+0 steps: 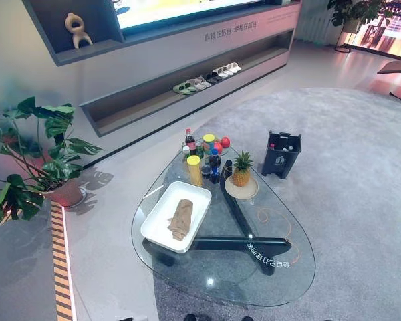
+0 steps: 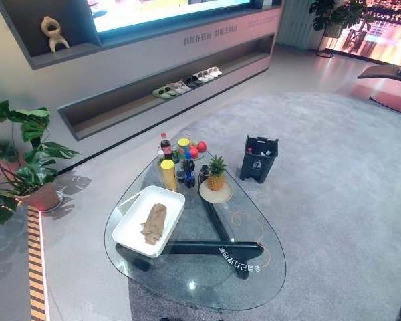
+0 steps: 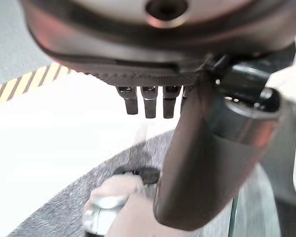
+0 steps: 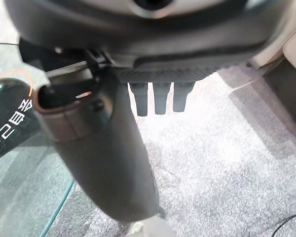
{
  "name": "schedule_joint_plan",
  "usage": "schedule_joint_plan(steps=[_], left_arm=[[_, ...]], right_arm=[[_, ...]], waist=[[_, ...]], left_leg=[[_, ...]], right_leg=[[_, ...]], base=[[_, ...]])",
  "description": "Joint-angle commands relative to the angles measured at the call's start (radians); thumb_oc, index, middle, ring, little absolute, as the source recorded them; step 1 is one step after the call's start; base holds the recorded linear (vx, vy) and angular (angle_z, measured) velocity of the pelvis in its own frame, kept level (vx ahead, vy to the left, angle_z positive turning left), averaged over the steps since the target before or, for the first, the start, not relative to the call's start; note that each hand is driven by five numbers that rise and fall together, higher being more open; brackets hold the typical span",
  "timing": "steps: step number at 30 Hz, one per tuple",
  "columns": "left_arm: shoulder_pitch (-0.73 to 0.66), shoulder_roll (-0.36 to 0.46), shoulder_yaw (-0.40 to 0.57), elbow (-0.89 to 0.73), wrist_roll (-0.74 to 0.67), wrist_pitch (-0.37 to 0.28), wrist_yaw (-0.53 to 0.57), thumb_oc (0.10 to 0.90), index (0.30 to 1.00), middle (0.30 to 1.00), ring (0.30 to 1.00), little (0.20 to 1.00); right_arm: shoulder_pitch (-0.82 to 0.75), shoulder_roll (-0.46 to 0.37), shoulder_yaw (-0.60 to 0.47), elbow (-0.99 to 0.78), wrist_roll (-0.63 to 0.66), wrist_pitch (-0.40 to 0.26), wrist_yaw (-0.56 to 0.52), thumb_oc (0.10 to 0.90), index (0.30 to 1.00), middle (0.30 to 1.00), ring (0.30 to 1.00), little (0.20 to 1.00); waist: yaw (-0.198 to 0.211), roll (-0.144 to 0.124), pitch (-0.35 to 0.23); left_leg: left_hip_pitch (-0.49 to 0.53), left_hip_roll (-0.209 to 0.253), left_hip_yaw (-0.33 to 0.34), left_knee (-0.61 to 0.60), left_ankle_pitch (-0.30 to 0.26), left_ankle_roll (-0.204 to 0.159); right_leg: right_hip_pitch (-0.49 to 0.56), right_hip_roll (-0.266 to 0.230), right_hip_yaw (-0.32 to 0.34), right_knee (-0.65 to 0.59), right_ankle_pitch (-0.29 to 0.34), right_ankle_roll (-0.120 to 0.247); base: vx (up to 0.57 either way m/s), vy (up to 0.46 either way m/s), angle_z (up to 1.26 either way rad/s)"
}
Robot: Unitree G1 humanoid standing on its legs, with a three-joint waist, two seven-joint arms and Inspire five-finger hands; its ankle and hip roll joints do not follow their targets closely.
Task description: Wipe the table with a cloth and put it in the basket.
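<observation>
Both robot hands, left [image 3: 153,101] and right [image 4: 158,101], hang straight-fingered, empty. Reaching the crumpled brown cloth [image 1: 181,219] in its white rectangular tray [image 1: 162,235] stays clear of the crowded bottles [image 1: 202,164] on the glass bench [image 1: 281,274].

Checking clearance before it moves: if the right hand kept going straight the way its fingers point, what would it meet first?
Probably the grey carpet: the right hand points at it with open fingers, beside the glass table's edge. Depth is unclear.

Showroom lounge: glass table [image 1: 281,267], rug [image 1: 361,167]
</observation>
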State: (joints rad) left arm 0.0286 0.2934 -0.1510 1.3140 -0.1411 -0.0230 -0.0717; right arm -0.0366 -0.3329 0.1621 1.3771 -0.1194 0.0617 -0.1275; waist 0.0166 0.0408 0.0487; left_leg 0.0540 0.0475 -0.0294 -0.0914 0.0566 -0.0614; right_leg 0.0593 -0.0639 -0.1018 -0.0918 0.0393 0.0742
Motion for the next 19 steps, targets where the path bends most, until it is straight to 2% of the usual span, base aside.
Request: schedule_joint_plan(steps=[1,10,19], left_arm=[[-0.093,0.034,-0.001,0.037,0.047,0.034,0.007,0.8,0.9,0.9,0.9,0.9],[-0.098,0.02,-0.03,0.039,0.054,0.046,-0.004,0.8,0.9,0.9,0.9,0.9],[-0.101,0.014,-0.029,0.04,0.053,0.032,0.016,0.8,0.9,0.9,0.9,0.9]], right_arm=[[-0.067,0.003,0.053,0.043,-0.022,0.025,-0.012,0.8,0.9,0.9,0.9,0.9],[-0.075,0.017,0.08,0.034,-0.026,0.037,0.007,0.8,0.9,0.9,0.9,0.9],[-0.072,0.028,0.095,0.037,-0.022,0.043,0.026,0.8,0.9,0.9,0.9,0.9]], waist=[[-0.016,-0.03,0.029],[-0.02,-0.036,0.028],[-0.018,-0.042,0.027]], left_leg=[[0.033,-0.06,0.056,0.004,-0.068,0.029],[0.043,-0.057,0.061,0.004,-0.073,0.032],[0.043,-0.053,0.064,0.004,-0.074,0.032]], right_leg=[[0.05,0.013,-0.02,0.018,-0.026,0.026],[0.054,0.015,-0.01,0.018,-0.024,0.025],[0.051,0.013,-0.009,0.011,-0.018,0.025]], base=[[0.0,0.0,0.0],[0.02,0.003,-0.05],[0.01,-0.004,-0.02]])
